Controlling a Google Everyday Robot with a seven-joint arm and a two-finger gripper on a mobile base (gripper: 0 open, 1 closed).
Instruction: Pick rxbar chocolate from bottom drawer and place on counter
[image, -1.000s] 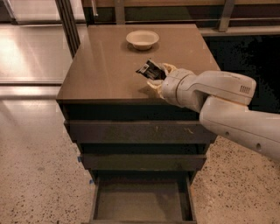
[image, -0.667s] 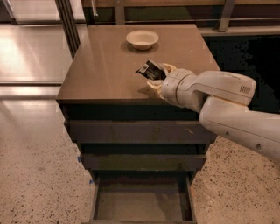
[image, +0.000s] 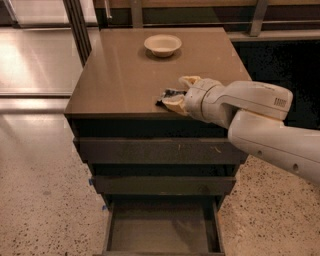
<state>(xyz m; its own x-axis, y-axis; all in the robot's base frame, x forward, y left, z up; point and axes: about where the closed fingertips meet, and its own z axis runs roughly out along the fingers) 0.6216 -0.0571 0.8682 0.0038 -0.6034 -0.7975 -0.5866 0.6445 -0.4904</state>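
rxbar (image: 170, 93) is being let go by the two fingers of the gripper (image: 176, 92), low over the bench (image: 120, 75) near its front edge; whether it touches the top, i can't tell. bowl (image: 162, 45) stands at the back. bottom drawer (image: 160, 234) is pulled open.

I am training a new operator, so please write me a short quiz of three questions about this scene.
1. True or false: the bottom drawer stands open, and nothing is seen lying in it.
2. Where is the hand? A) inside the drawer; B) over the counter, near its front edge; C) down at the floor.
3. Fill in: the hand is letting go of the ____.

Key: 1 true; 2 B; 3 rxbar chocolate.
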